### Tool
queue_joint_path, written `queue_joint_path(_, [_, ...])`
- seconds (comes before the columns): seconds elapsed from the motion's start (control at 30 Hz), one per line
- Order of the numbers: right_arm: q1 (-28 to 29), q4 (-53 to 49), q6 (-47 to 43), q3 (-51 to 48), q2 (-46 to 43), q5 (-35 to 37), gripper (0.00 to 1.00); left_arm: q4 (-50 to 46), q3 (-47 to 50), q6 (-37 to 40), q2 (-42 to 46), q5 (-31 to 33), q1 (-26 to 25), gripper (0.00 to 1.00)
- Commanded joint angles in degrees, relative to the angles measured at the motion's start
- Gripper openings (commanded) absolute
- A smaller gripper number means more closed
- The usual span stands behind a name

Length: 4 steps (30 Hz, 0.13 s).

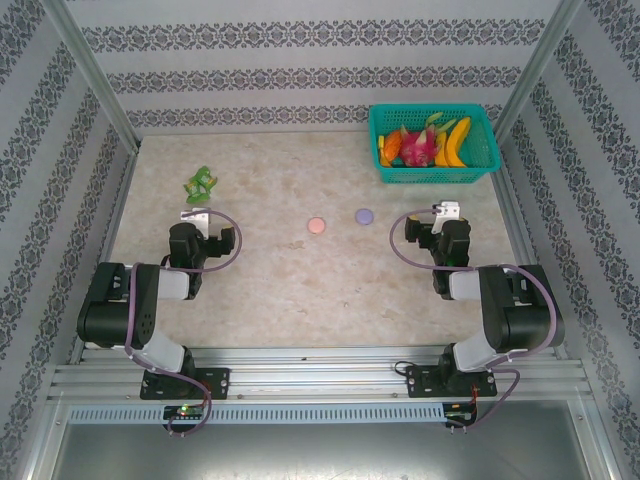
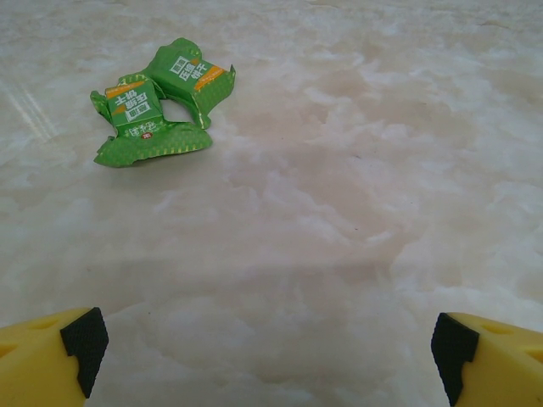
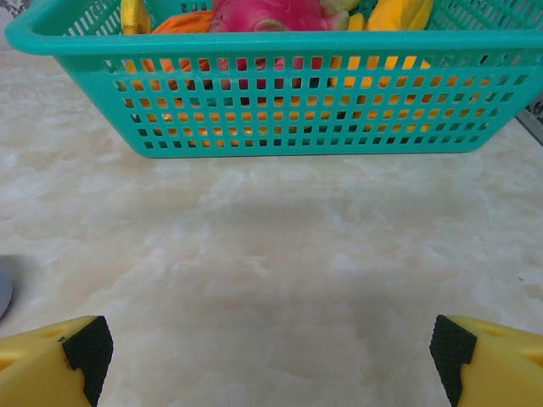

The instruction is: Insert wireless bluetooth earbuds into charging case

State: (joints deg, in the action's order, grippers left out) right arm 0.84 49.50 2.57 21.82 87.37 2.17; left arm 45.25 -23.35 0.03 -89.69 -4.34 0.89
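Charging cases sit centre of the desk (image 1: 300, 290), pink case (image 1: 316, 226) left, lilac case (image 1: 364, 215) right, apart; buds too small to make out. Likely light, hard, slippery: pinch across the rim. Left end effector (image 2: 271, 339) and right end effector (image 3: 271, 339) gape wide, empty.

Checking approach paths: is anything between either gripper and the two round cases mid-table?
Nothing visible. Bare table lies between the left gripper and the pink case, and between the right gripper and the lilac case. The green packets and basket sit off those lines.
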Motion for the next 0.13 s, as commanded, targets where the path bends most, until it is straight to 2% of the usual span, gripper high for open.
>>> queue_joint_path(0.0, [-0.7, 0.2, -0.5, 1.1, -0.7, -2.1, 0.98, 1.8, -0.6, -0.2, 0.2, -0.7, 0.4, 1.0])
queue_joint_path(0.1, [-0.2, 1.3, -1.2, 0.2, -1.1, -1.5, 0.98, 1.8, -0.6, -0.2, 0.2, -0.6, 0.3, 1.0])
